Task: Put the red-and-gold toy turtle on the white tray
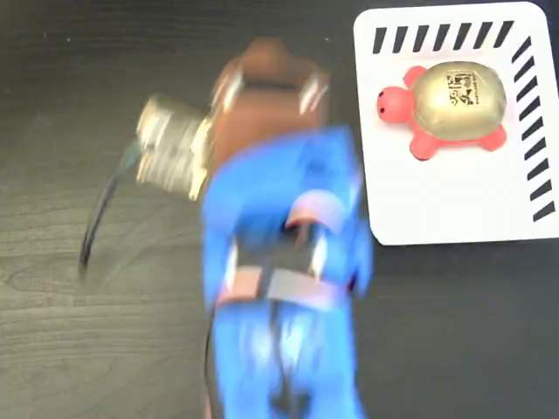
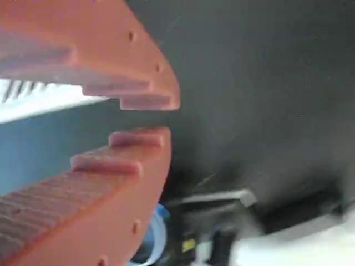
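Note:
The red-and-gold toy turtle (image 1: 450, 106) lies upright on the white tray (image 1: 454, 205) at the top right of the fixed view, head pointing left, near the striped top edge. My gripper (image 1: 269, 61) is a motion-blurred brown shape left of the tray and clear of the turtle. In the wrist view the orange toothed jaws of the gripper (image 2: 151, 118) stand a little apart with nothing between them. A strip of the white tray (image 2: 39, 101) shows behind the gap. The turtle is out of the wrist view.
The blue arm (image 1: 284, 262) fills the middle of the fixed view over a dark wood table (image 1: 70, 332). A silvery wrist camera (image 1: 170, 147) juts out left, with a black cable (image 1: 94, 218) looping below it. Blurred black and white clutter (image 2: 238, 221) lies beyond the jaws.

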Robot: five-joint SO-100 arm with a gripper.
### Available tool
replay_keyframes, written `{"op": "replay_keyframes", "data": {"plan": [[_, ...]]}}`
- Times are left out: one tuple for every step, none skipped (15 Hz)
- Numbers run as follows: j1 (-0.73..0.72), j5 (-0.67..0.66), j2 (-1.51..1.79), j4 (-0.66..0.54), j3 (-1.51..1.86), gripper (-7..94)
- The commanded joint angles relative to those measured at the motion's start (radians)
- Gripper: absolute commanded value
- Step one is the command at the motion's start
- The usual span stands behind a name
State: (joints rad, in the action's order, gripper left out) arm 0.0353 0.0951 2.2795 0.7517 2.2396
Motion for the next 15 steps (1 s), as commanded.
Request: {"op": "replay_keyframes", "data": {"plan": [[-0.06,-0.021,0.272,-0.026,0.219,0],[-0.075,-0.032,0.362,-0.012,0.322,0],[-0.077,-0.04,0.448,0.011,0.407,0],[-0.074,-0.044,0.526,0.057,0.472,0],[-0.069,-0.051,0.598,0.109,0.525,0],[-0.064,-0.061,0.678,0.164,0.578,0],[-0.06,-0.071,0.744,0.213,0.62,0],[-0.06,-0.074,0.787,0.252,0.65,0],[-0.064,-0.072,0.808,0.285,0.67,0],[-0.075,-0.064,0.834,0.319,0.678,0],[-0.091,-0.058,0.873,0.365,0.68,0],[-0.109,-0.054,0.939,0.434,0.686,0],[-0.115,-0.052,0.971,0.485,0.689,0],[-0.112,-0.046,0.971,0.509,0.687,0],[-0.11,-0.046,0.973,0.509,0.687,0]]}}
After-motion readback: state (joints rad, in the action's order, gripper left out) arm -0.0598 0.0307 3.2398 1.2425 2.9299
